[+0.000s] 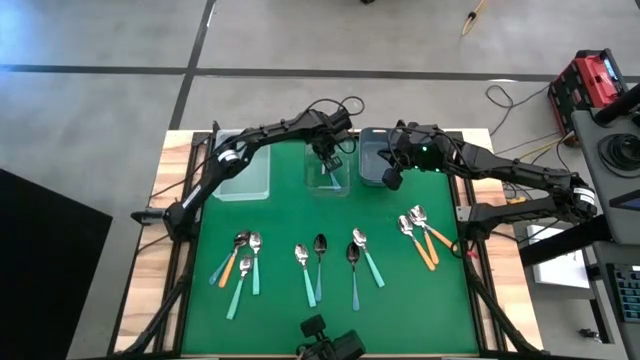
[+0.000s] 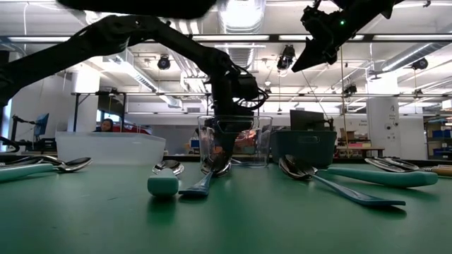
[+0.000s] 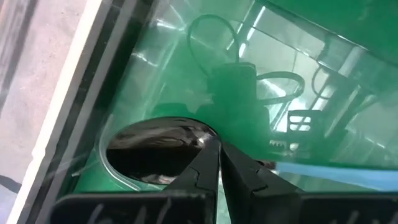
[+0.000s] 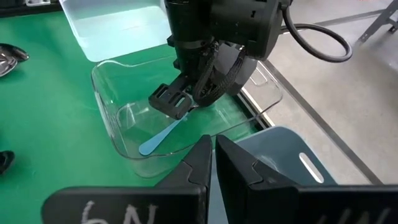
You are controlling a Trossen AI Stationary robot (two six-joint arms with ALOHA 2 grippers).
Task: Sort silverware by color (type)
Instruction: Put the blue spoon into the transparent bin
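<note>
The silverware is small spoons. My left gripper (image 1: 330,168) reaches down into the middle clear bin (image 1: 340,188) at the mat's far edge, shut on a blue-handled spoon (image 4: 163,132) with a dark bowl (image 3: 155,146). My right gripper (image 1: 390,178) hangs shut and bare above the grey bin (image 1: 368,150), right of the clear one. More spoons lie flat on the green mat: teal and orange ones at the left (image 1: 240,265), teal and blue ones in the middle (image 1: 335,262), orange ones at the right (image 1: 420,235). My left gripper (image 3: 219,144) pinches the spoon at its neck (image 3: 264,163), between bowl and blue handle, with its two fingertips. The fingers come steeply from above, across the spoon. The spoon is inside the clear bin, its handle slanting down to the bin's floor (image 4: 146,148).
A pale, frosted bin (image 1: 245,175) stands left of the clear bin, so three bins line the mat's far edge. The wooden table's rim (image 1: 165,220) and the arms' frames flank the mat. A camera mount (image 1: 325,340) sits at the near edge.
</note>
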